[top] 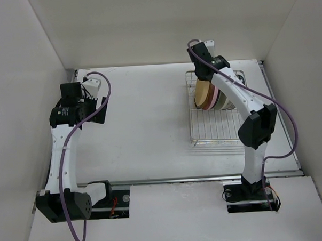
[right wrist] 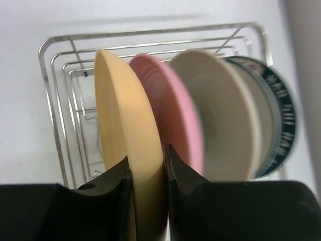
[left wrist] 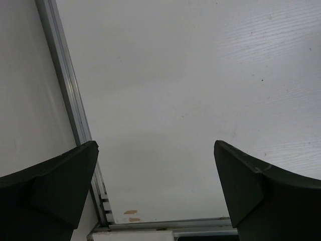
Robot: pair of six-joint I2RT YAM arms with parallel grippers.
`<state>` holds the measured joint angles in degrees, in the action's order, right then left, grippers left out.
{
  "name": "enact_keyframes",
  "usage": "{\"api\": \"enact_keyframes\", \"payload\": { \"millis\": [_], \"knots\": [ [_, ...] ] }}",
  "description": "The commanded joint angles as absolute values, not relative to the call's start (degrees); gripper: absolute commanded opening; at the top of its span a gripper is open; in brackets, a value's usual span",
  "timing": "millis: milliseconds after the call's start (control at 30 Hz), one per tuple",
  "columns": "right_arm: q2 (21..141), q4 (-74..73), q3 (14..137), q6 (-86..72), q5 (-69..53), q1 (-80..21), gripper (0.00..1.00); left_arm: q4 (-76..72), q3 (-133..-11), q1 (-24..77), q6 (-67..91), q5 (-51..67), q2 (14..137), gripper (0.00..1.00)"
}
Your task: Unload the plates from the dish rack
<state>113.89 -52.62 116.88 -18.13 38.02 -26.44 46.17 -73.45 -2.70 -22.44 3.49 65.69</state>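
Several round plates stand on edge in the rectangular silver wire dish rack [right wrist: 50,100], which sits on the white table [top: 145,126] directly beneath the right gripper [right wrist: 146,163]. That gripper is clamped on the rim of the large cream-yellow plate [right wrist: 123,115]. One dark finger presses its outer face and the other is wedged in the gap between it and the large pink plate [right wrist: 168,100]. Beyond the pink plate, farther from the gripper, lean a plate showing a pale back [right wrist: 225,120] and a white plate with a dark blue patterned rim [right wrist: 286,125]. The left gripper [left wrist: 155,145] hangs well apart from the rack over bare table. Its fingers are spread wide with nothing between them.
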Motion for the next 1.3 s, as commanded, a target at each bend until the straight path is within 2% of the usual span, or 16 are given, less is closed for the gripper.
{"api": "enact_keyframes", "payload": {
  "millis": [0, 167, 300, 367, 400, 433, 567, 700, 933, 1033, 1067, 1167, 1200, 1267],
  "knots": [
    [106.35, -50.97, 126.10, -17.23, 45.60, -27.07, 0.00, 46.58, -74.27, -2.64, -21.80, 5.10, 64.60, 1.00],
    [101.96, -52.47, 131.04, -14.94, 47.47, -28.83, 0.00, 46.58, -73.65, -2.64, -21.09, 5.10, 64.07, 1.00],
    [96.78, -42.22, 122.73, -14.41, 31.07, -30.76, 0.00, 46.58, -71.64, -2.64, -17.77, 4.31, 63.55, 1.00],
    [96.06, -36.68, 114.19, -14.41, 16.57, -31.29, 0.00, 46.58, -70.23, -2.64, -15.83, 3.18, 63.54, 1.00],
    [97.20, -32.65, 112.52, -14.41, 11.39, -31.99, 0.00, 46.58, -70.22, -2.64, -14.60, 1.51, 63.54, 1.00],
    [98.43, -30.87, 111.37, -14.41, 1.16, -32.60, 0.00, 46.58, -69.44, -2.64, -11.81, 0.45, 63.54, 1.00],
    [107.82, -25.41, 112.66, -15.99, -13.14, -35.23, 0.02, 47.99, -68.91, -2.64, -6.43, -3.86, 62.85, 0.99],
    [119.06, -24.79, 116.01, -16.61, -19.50, -35.95, 0.03, 47.99, -66.19, -2.64, -4.31, -3.70, 59.95, 0.99],
    [124.98, -23.55, 112.59, -18.28, -20.91, -36.47, 0.05, 48.52, -63.63, -2.64, -4.83, -2.82, 58.89, 0.99],
    [126.12, -23.03, 111.45, -18.28, -22.32, -37.00, 0.11, 48.52, -63.63, -2.64, -6.06, -0.10, 58.89, 0.99],
    [126.12, -23.64, 111.45, -18.28, -22.32, -37.00, 0.20, 48.52, -64.24, -2.64, -6.67, 0.87, 58.89, 0.99],
    [126.12, -24.35, 110.92, -18.28, -22.32, -37.00, 0.36, 49.04, -65.47, -2.64, -8.17, 4.30, 60.02, 0.99],
    [125.34, -25.74, 110.92, -18.28, -21.72, -37.00, 0.47, 49.04, -65.48, -2.64, -8.17, 5.09, 60.03, 0.99],
    [123.06, -27.15, 110.92, -18.28, -18.31, -37.00, 0.55, 49.04, -66.70, -2.64, -8.79, 6.24, 60.55, 0.99]
  ]
}}
